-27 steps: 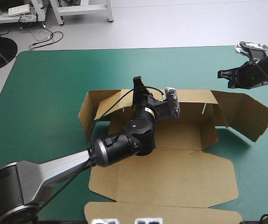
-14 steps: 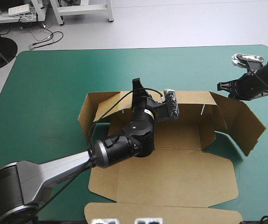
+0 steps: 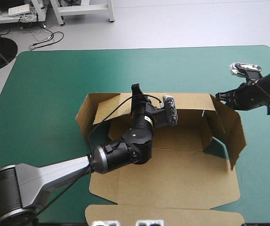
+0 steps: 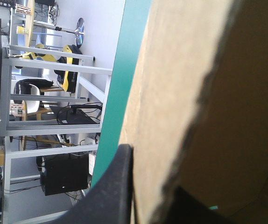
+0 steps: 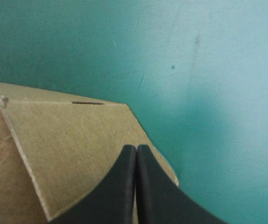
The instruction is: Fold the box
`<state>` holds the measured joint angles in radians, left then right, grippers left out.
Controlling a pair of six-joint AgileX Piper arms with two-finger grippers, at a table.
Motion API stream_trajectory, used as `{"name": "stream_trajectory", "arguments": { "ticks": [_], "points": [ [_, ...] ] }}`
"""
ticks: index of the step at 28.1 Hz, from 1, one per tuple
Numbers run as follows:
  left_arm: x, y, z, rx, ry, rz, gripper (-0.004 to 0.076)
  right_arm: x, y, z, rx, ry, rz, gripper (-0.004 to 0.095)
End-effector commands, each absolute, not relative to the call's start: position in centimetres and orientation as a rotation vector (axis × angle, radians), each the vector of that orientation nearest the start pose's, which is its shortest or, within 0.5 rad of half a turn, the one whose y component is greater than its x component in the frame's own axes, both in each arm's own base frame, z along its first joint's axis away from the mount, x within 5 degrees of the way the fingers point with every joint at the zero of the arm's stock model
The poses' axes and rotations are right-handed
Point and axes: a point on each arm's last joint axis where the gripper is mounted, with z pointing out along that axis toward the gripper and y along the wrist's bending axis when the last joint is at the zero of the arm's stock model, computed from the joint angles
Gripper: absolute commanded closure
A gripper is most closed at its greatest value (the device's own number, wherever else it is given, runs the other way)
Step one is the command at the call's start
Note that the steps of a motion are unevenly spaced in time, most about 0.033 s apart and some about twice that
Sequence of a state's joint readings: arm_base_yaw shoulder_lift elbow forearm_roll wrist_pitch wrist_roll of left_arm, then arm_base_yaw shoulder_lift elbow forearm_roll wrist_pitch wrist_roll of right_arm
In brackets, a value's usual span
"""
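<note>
The brown box [image 3: 172, 174] lies open in the middle of the table in the high view, its far wall [image 3: 194, 100] raised. My left gripper [image 3: 136, 92] sits at the top of that wall. In the left wrist view the board [image 4: 185, 70] stands between its fingers [image 4: 117, 186], so the left gripper [image 4: 150, 168] is shut on it. The right end flap [image 3: 234, 134] stands nearly upright. My right gripper [image 3: 218, 96] is at that flap's far upper corner. Seen from the right wrist, the right gripper [image 5: 136, 148] is shut in one pointed arch over the brown flap [image 5: 73, 140].
The left end flap [image 3: 85, 113] stands half raised. The lid panel and its front flap [image 3: 163, 214] lie flat toward the near edge. Bare teal-green cover [image 3: 45, 94] spreads to the left, and beyond the box at the far right [image 5: 208, 70].
The right end flap has swung up from a spread slant to nearly upright. My right gripper has moved toward the near side along with it. The left arm has barely moved.
</note>
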<state>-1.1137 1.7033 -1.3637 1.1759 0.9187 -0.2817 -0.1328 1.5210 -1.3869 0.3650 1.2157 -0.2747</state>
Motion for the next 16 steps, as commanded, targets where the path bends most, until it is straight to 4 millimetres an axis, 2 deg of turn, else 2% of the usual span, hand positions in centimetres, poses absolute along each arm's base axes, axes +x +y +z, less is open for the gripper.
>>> {"name": "stream_trajectory", "arguments": {
  "ticks": [1, 7, 16],
  "points": [
    [21.8, -29.8, 32.9, 1.302, 1.641, 0.614, 0.0734, 29.2, -0.5, 34.9, -0.108, 2.628, 0.423, 0.0928],
    [21.9, -30.2, 31.6, 1.323, 1.701, 0.601, 0.0733, 27.3, -0.3, 34.1, -0.102, 2.575, 0.403, 0.0928],
    [22.1, -30.7, 30.4, 1.348, 1.720, 0.609, 0.0733, 25.0, 1.0, 33.9, -0.175, 2.449, 0.519, 0.0928]
  ]
}}
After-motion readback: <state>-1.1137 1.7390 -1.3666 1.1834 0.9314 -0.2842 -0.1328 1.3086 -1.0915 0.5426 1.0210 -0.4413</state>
